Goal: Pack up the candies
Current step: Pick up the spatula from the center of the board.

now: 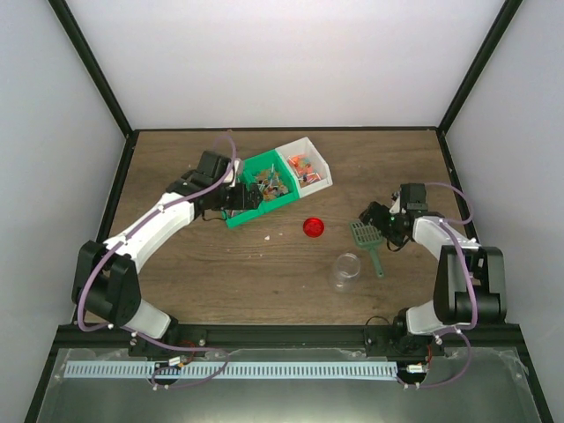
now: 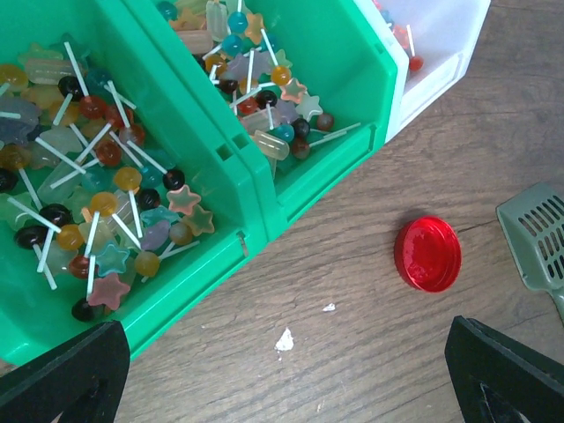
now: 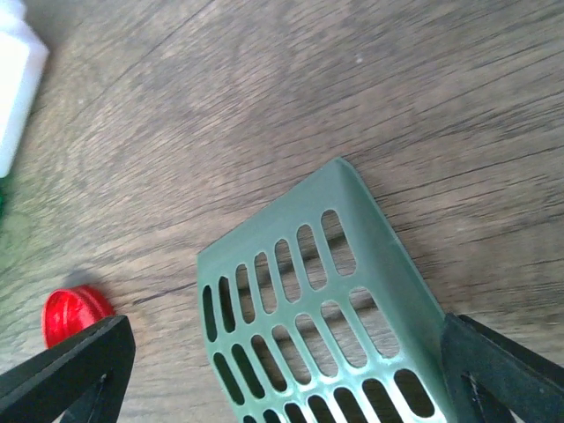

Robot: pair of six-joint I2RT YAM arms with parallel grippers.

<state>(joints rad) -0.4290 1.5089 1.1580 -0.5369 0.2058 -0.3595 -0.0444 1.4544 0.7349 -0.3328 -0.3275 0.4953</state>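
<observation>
The candies [image 2: 106, 194] are small coloured sweets, many on white sticks, heaped in two green bins [image 2: 220, 167]; more candies [image 1: 304, 166] lie in a white bin [image 1: 319, 163]. My left gripper [image 2: 282, 379] hangs open over bare wood just in front of the green bins, with nothing between its fingers; in the top view my left gripper [image 1: 236, 201] is at the bins' near-left side. My right gripper [image 3: 286, 379] stands open astride the head of the green slotted scoop [image 3: 308, 300], which lies flat on the table. A clear jar [image 1: 345, 270] stands uncapped in front of the scoop.
A round red lid [image 1: 312, 227] lies on the wood between the bins and the scoop [image 1: 366, 238]. Small white scraps [image 2: 284, 339] lie near the green bin. Walls close the table at the back and both sides.
</observation>
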